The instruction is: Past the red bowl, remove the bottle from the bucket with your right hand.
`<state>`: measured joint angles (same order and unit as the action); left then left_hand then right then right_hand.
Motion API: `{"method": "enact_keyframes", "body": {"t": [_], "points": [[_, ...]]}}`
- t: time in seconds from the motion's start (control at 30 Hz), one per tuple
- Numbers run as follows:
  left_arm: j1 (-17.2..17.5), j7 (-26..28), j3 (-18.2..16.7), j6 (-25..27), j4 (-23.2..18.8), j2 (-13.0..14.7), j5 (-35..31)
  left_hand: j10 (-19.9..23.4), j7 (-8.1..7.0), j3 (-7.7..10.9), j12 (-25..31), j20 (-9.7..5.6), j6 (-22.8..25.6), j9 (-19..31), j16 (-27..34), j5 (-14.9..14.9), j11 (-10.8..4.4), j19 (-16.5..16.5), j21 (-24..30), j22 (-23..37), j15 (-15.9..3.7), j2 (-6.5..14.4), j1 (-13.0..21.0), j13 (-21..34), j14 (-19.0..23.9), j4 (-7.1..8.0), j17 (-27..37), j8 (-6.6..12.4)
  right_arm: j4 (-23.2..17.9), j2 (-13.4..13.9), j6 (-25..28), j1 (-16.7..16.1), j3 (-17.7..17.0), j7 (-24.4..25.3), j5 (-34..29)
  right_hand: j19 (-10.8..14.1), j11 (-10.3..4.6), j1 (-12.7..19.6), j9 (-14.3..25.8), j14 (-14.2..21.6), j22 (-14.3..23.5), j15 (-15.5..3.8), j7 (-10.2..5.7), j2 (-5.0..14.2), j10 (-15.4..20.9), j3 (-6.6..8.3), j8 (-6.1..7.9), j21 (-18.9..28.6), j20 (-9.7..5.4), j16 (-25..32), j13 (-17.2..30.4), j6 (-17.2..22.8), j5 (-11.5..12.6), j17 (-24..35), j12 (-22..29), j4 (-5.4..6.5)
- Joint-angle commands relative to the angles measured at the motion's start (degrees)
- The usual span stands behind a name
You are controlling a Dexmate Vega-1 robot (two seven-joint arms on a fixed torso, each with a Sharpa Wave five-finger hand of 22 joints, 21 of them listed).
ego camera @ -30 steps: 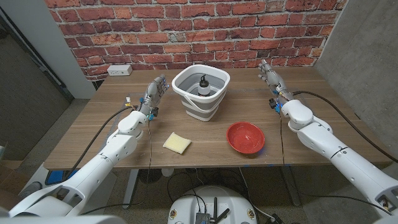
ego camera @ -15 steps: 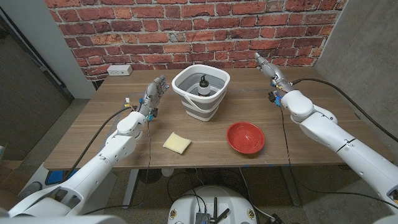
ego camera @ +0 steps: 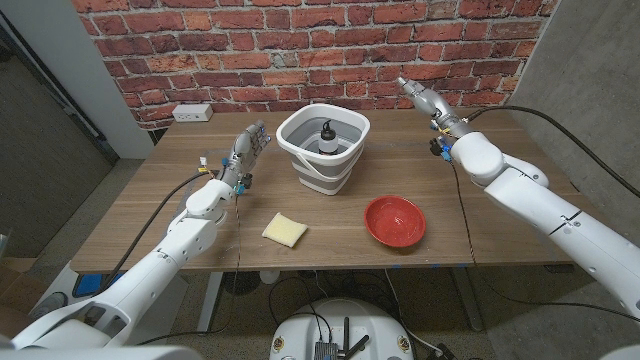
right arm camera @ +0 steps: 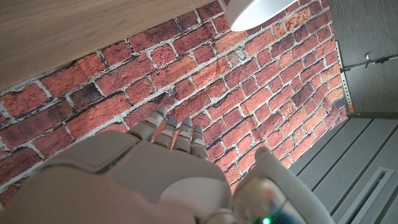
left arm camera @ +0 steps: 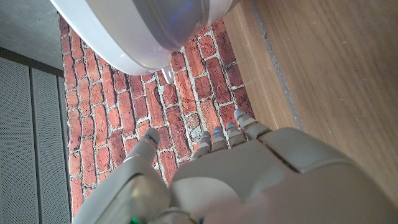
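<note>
A white bucket (ego camera: pixel 322 152) with a grey lower part stands at the middle back of the table, and a white bottle (ego camera: pixel 325 139) with a black cap stands upright inside it. The red bowl (ego camera: pixel 394 220) sits nearer the front, right of the bucket. My right hand (ego camera: pixel 421 100) is raised above the back right of the table, right of the bucket, fingers straight and holding nothing. My left hand (ego camera: pixel 248 149) stands left of the bucket with fingers extended and nothing in it. The bucket's white rim (left arm camera: pixel 149 37) appears in the left wrist view, and its edge (right arm camera: pixel 258 11) in the right wrist view.
A yellow sponge (ego camera: pixel 285 229) lies on the table in front of the bucket, left of the bowl. A white power strip (ego camera: pixel 192 113) sits at the back left by the brick wall (ego camera: pixel 300 50). The wall runs close behind the bucket.
My right hand has risen and swung left toward the bucket, with the arm lifting off the table. The left arm, the bucket, the bottle and the bowl have not moved.
</note>
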<state>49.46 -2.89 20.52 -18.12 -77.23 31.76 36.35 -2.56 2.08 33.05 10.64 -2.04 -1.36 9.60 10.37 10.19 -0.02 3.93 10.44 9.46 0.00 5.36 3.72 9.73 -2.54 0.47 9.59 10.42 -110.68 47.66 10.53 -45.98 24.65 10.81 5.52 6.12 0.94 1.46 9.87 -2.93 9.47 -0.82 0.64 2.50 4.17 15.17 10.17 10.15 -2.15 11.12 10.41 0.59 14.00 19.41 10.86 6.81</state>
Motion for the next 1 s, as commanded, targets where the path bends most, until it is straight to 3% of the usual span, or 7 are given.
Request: {"method": "enact_keyframes", "body": {"t": [0.03, 0.43, 0.9, 1.0], "points": [[0.3, -0.1, -0.2, -0.6, -0.4, 0.2, -0.1, 0.3, 0.21, 0.47, 0.3, -4.39, 0.3, 0.2, 0.1, 0.2, -0.04, 0.3, 0.3, 0.1, -0.03, 3.1, -0.6, 0.1, 0.2, -0.13, 0.2, 0.16, -5.6, 2.2, 8.1, 4.3, 3.2, -3.9, -7.5, 0.2, -0.02, 0.8, 0.2, 0.1, 0.1, 0.49, 0.8, -0.28, 0.7, 0.1, 0.48, 0.4, -0.45, 0.3, 0.2, 0.2, 0.4, -0.1, 0.5, -0.55], [1.6, 0.4, -0.7, -0.7, -1.6, 0.6, 0.1, 0.5, 0.24, 0.64, 0.3, -4.37, 0.5, 0.2, 0.0, 0.2, 0.05, 0.3, 0.3, 0.1, 0.04, 3.1, -0.7, 0.1, 0.5, -0.24, 0.2, 0.17, -8.5, 3.0, 13.1, 10.2, 8.4, -10.8, -16.6, -0.2, -0.38, 2.0, 0.3, -0.3, 0.1, 1.95, 0.81, -0.87, 2.0, 0.14, 0.61, 0.3, 1.02, 0.0, 0.3, 0.2, 0.3, -0.9, 0.8, -1.82], [1.6, 0.2, -0.8, -0.6, -1.7, 1.0, 0.1, 0.9, 0.24, 0.87, 0.3, -4.35, 0.7, 0.2, 0.0, 0.2, 0.05, 0.4, 0.3, 0.1, 0.08, 3.0, -0.7, 0.1, 0.7, -0.36, 0.2, 0.15, -8.7, 1.4, 14.5, 16.9, 13.4, -20.5, -24.6, -2.8, -0.19, 4.6, 0.5, -2.5, 0.2, 4.87, 0.42, -1.76, 3.0, 0.46, 0.88, 0.0, 4.92, -0.2, 0.7, 0.2, -0.2, -2.1, 0.9, -4.67], [1.3, 0.0, -0.8, -0.6, -1.4, 0.9, 0.1, 0.9, 0.24, 0.92, 0.3, -4.38, 0.8, 0.2, 0.0, 0.2, 0.03, 0.4, 0.3, 0.1, 0.11, 3.1, -0.7, 0.1, 0.7, -0.38, 0.2, 0.15, -8.3, 0.8, 14.5, 18.4, 14.4, -22.9, -25.9, -3.3, 0.05, 5.4, 0.6, -2.7, 0.3, 4.02, 0.38, -1.77, 3.8, 0.72, 1.0, 0.1, 5.84, 0.0, 0.8, 0.2, -0.5, -2.3, 1.1, -5.48]]}}
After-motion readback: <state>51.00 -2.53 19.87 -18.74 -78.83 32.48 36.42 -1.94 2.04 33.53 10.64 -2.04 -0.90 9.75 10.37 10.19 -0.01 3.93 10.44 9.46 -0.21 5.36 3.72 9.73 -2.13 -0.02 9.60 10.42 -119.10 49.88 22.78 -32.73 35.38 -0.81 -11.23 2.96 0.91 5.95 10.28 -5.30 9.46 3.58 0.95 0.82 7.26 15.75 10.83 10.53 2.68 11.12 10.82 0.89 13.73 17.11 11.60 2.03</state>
